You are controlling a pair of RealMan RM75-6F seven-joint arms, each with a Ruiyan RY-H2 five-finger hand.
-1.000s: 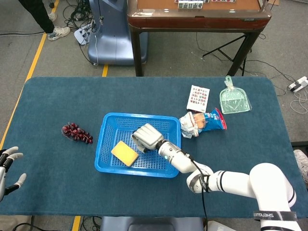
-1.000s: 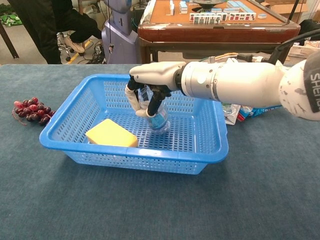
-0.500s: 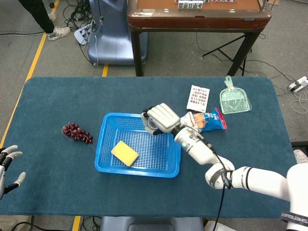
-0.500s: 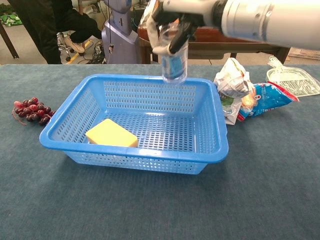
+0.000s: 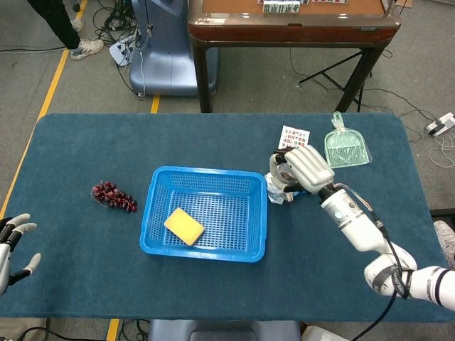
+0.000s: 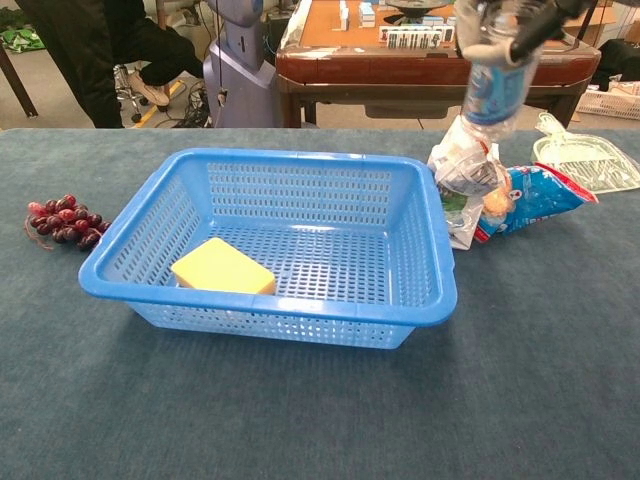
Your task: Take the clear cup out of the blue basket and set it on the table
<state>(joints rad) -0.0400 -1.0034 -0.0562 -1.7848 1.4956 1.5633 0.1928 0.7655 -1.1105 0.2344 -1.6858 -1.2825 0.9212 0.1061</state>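
The clear cup (image 6: 489, 88) hangs in the air, gripped from above by my right hand (image 5: 306, 166). It is outside the blue basket (image 5: 206, 172), to the right of it and above the snack wrappers. In the chest view only the fingers of the right hand (image 6: 517, 14) show at the top edge, wrapped around the cup's upper part. In the head view the hand hides most of the cup. My left hand (image 5: 14, 245) hovers at the table's front left corner, fingers apart and holding nothing.
A yellow sponge (image 5: 184, 226) lies inside the basket (image 6: 300, 157). Dark grapes (image 5: 114, 197) sit left of it. Right of the basket are a crumpled wrapper (image 6: 462, 180), a blue snack bag (image 6: 530, 190), a printed card (image 5: 291, 135) and a green dustpan (image 5: 346, 148).
My right hand lifted the cup out of the basket and carried it to the right, from above the basket's back rim to above the snack wrappers. The left hand stayed still.
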